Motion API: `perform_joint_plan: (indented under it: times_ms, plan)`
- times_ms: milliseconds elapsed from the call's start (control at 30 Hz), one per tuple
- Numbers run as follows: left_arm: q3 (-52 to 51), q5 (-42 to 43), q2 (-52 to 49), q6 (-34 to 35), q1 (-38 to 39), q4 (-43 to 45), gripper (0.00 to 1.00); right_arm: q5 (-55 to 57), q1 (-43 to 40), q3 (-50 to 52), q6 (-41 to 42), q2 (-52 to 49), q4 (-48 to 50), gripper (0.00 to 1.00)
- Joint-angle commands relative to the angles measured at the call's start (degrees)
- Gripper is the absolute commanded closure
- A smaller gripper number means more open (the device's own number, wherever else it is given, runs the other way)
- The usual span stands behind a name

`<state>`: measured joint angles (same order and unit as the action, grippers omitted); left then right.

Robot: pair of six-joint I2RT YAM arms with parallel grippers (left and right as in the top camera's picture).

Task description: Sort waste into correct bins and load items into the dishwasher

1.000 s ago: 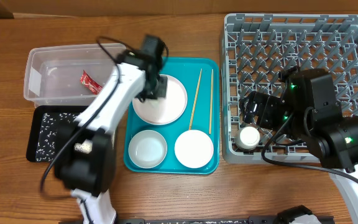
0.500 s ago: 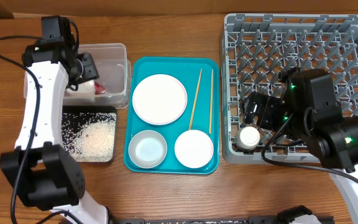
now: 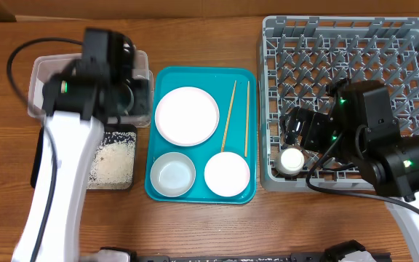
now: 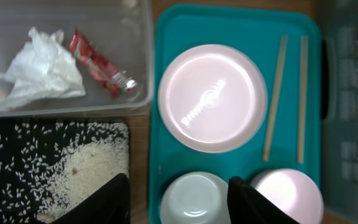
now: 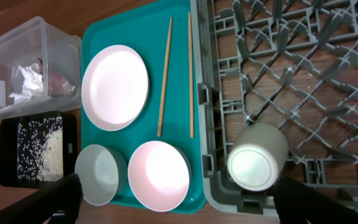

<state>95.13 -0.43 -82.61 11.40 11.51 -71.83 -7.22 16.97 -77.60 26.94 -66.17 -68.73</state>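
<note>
1. Overhead: the left arm is seen over the clear tub (image 3: 46,76) and the black tray (image 3: 124,138), whereas a second earlier it was above the plate (image 3: 187,116) on the teal tray (image 3: 240,81). The right arm is unchanged at the rack (image 3: 355,44), beside the cup (image 3: 292,160) that rests in a corner of it.
2. Left wrist: the left tool (image 4: 179,183) is half open and empty. The napkin (image 4: 39,71) and the red packet (image 4: 98,65) are found lying in the tub, and the rice (image 4: 86,168) is heaped in the black tray. The waste is therefore judged sorted.
3. Right wrist: the right tool (image 5: 179,186) is spread wide, with nothing gripped. The plate, the greyish bowl (image 5: 101,182), the pinkish bowl (image 5: 158,174) and the chopsticks (image 5: 165,74) are left on the teal tray, so loading the rack is judged the remaining work.
</note>
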Motion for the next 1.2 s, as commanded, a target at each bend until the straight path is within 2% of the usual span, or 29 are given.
perform_joint_plan:
  times_ms: [0, 33, 67, 100, 167, 333, 533, 633, 700, 800, 967, 1167]
  plan:
    - [0.4, -8.5, 9.3, 1.8, 6.1, -1.2, 0.43, 0.3, -0.2, -0.4, -0.4, -0.8, 0.7, 0.00]
    - [0.4, -11.8, 11.7, 2.6, 8.0, -1.6, 0.38, 0.3, -0.2, -0.4, -0.4, -0.9, 0.7, 0.00]
    - [0.4, -14.4, 13.9, 3.0, 9.8, -2.1, 0.15, 0.3, -0.2, -0.4, -0.4, -1.2, 0.7, 0.00]
    - [0.4, -16.0, 16.0, 2.9, 11.3, -2.6, 0.00, 0.3, -0.2, -0.4, -0.4, -1.3, 0.7, 0.00]
    - [0.4, -13.4, 20.5, 3.0, 14.4, -3.2, 0.00, 0.3, -0.2, -0.4, -0.4, -1.6, 0.7, 0.00]
    - [0.4, -11.3, 26.6, 3.0, 15.8, -3.2, 0.00, 0.3, -0.2, -0.4, -0.4, -1.8, 0.7, 0.00]
    - [0.4, -11.4, 29.2, 2.8, 15.8, -4.3, 0.00, 0.3, -0.2, -0.4, -0.4, -1.8, 0.7, 0.00]
    - [-0.6, -15.6, 29.2, -1.2, 15.2, -4.3, 0.00, 0.3, -0.2, -0.4, -0.4, -1.8, 0.7, 0.00]
    - [-4.0, -15.1, 30.4, -2.5, 11.6, -1.6, 0.00, 0.3, -0.2, -0.4, -0.4, -1.8, 0.7, 0.00]
    - [-12.9, -10.3, 34.6, -4.0, 6.0, 7.1, 0.00, 0.3, -0.2, -0.4, -0.4, -1.8, 0.7, 0.00]
    - [-33.7, 2.3, 46.4, -10.7, 0.2, 28.4, 0.00, 0.3, -0.2, -0.4, -0.4, -1.8, 0.7, 0.00]
    - [-55.5, 4.8, 60.5, -10.8, -1.3, 48.9, 0.00, 0.3, -0.2, -0.4, -0.4, -1.8, 0.7, 0.00]
